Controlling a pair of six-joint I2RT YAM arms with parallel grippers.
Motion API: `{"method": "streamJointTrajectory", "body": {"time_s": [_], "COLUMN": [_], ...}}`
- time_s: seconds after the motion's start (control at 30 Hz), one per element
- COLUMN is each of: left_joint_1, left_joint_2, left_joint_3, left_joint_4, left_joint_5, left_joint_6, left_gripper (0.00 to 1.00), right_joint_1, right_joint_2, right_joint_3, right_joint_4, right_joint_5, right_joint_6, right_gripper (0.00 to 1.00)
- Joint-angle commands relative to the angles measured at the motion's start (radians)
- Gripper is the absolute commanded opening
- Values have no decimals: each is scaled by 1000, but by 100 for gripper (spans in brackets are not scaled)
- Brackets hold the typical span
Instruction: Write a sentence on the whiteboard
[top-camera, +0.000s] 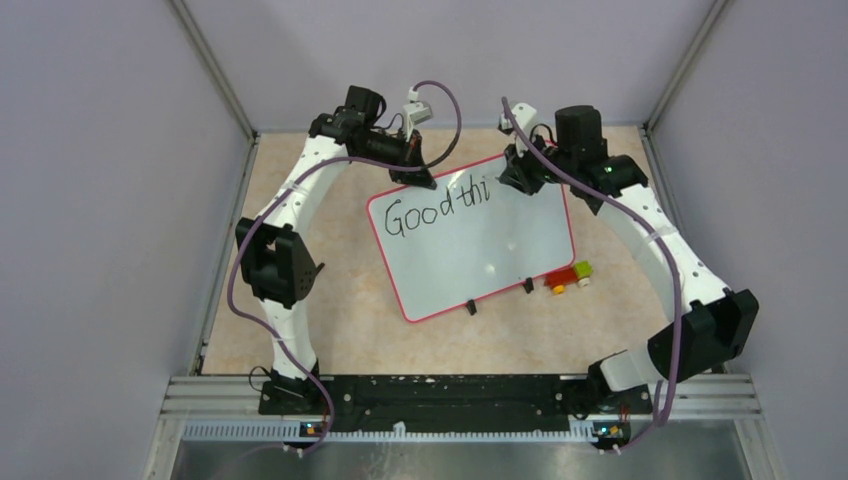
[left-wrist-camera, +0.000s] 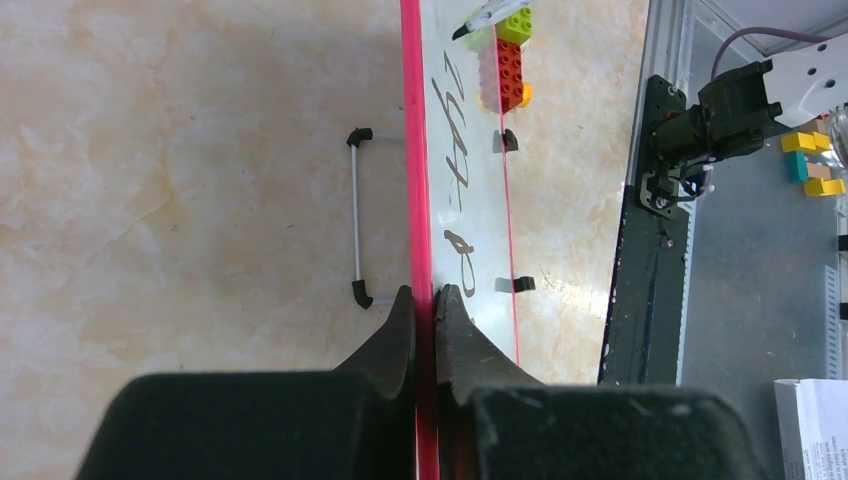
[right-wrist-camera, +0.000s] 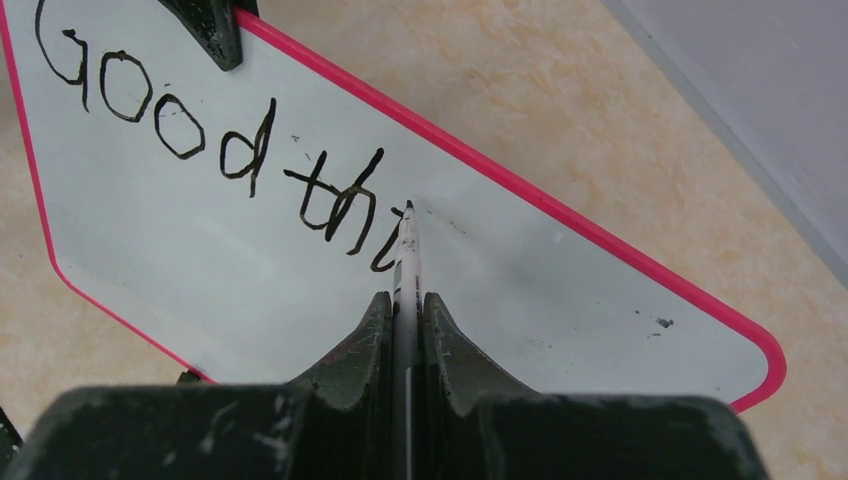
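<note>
The whiteboard (top-camera: 470, 240) lies tilted on the table, white with a red frame (right-wrist-camera: 520, 185). Black marker lettering on it reads "Good thi" (top-camera: 435, 210), also seen close up (right-wrist-camera: 220, 150). My left gripper (top-camera: 412, 175) is shut on the board's far edge; the red rim (left-wrist-camera: 418, 200) runs between its jaws (left-wrist-camera: 427, 292). My right gripper (right-wrist-camera: 405, 298) is shut on a white marker (right-wrist-camera: 407, 260), whose black tip touches the board just right of the last letter. In the top view the right gripper (top-camera: 522, 172) sits over the board's upper right part.
A small toy of red, green and yellow bricks (top-camera: 568, 276) lies by the board's near right edge (left-wrist-camera: 508, 60). Two black feet (top-camera: 498, 296) stick out along that edge. A wire stand (left-wrist-camera: 358, 220) shows behind the board. Grey walls enclose the table.
</note>
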Motion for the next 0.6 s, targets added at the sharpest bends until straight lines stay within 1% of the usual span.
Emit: {"method": "streamJointTrajectory", "body": {"time_s": [0.0, 0.27, 0.57], "left_joint_1": [-27, -27, -28], "left_joint_2": [-4, -3, 3], "left_joint_3": [4, 0, 2], "left_joint_4": [-16, -17, -16], "left_joint_5": [-54, -52, -56], "left_joint_6": [98, 102, 102], "left_gripper": [0, 0, 0], "right_joint_1": [7, 8, 8], "right_joint_2": [26, 42, 12], "right_joint_3": [43, 12, -10], "right_joint_4": [37, 56, 41], "right_joint_5": [4, 44, 59], "right_joint_6": [17, -1, -12], "right_gripper": [0, 0, 0]}}
